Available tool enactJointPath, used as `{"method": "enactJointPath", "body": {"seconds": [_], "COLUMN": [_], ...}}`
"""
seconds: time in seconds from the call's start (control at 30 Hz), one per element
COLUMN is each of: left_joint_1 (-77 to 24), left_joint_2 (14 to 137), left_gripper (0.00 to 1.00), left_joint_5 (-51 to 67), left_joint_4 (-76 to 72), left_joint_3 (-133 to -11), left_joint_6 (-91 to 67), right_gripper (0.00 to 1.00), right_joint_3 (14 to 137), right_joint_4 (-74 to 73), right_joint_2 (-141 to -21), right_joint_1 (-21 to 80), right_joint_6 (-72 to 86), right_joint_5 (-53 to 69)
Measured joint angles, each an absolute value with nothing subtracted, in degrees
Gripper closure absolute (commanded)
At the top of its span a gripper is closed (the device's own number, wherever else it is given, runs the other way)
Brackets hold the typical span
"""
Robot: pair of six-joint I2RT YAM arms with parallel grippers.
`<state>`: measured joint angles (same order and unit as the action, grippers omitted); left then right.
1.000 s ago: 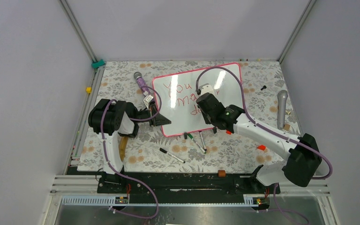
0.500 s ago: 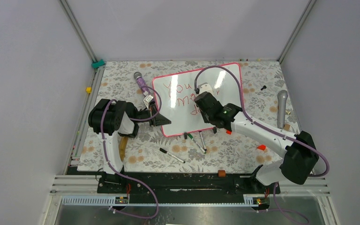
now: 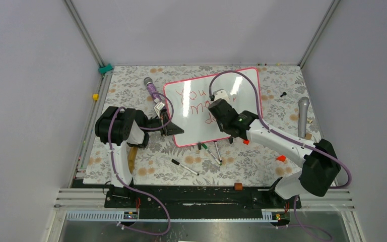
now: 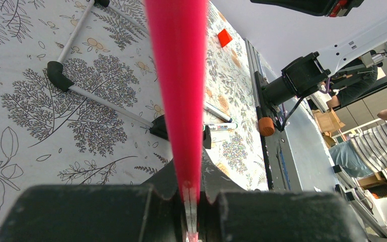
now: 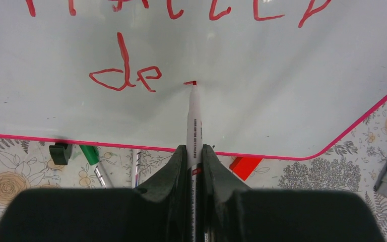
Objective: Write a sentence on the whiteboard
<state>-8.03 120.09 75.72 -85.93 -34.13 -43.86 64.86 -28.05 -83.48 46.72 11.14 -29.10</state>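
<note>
The whiteboard (image 3: pixel 244 85), glossy white with a pink frame, lies tilted on the flowered table. Red letters of the sentence (image 3: pixel 191 99) run down its left half. In the right wrist view the last letters, "de" (image 5: pixel 123 78), sit just left of the pen tip. My right gripper (image 5: pixel 194 156) is shut on a white red-tipped marker (image 5: pixel 194 118). The marker's tip touches the board at a short fresh stroke. That right gripper (image 3: pixel 216 107) hovers over the board's middle. My left gripper (image 3: pixel 170 128) is shut on the board's near left edge. The pink frame (image 4: pixel 179 75) runs between its jaws.
Several loose markers (image 3: pixel 185 167) (image 3: pixel 210 152) lie just in front of the board. A red block (image 3: pixel 281 158) lies by the right arm. A purple microphone (image 3: pixel 151 88) lies left of the board. A grey microphone (image 3: pixel 303 116) lies to its right. A brown block (image 3: pixel 238 186) sits at the near edge.
My right arm has shifted slightly left over the board with the marker. The left gripper and the board have not moved.
</note>
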Motion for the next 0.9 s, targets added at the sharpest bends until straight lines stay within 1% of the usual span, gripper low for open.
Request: {"method": "enactJointPath", "body": {"seconds": [0.9], "left_joint_1": [-8.05], "left_joint_2": [120.09], "left_gripper": [1.0], "left_joint_5": [75.75], "left_joint_4": [-85.93], "left_joint_3": [-34.15], "left_joint_6": [-43.92], "right_gripper": [1.0], "right_joint_3": [67.02], "right_joint_4": [-28.64], "right_joint_2": [-83.9], "right_joint_1": [45.04], "right_joint_6": [10.96], "right_joint_5": [-29.04]}}
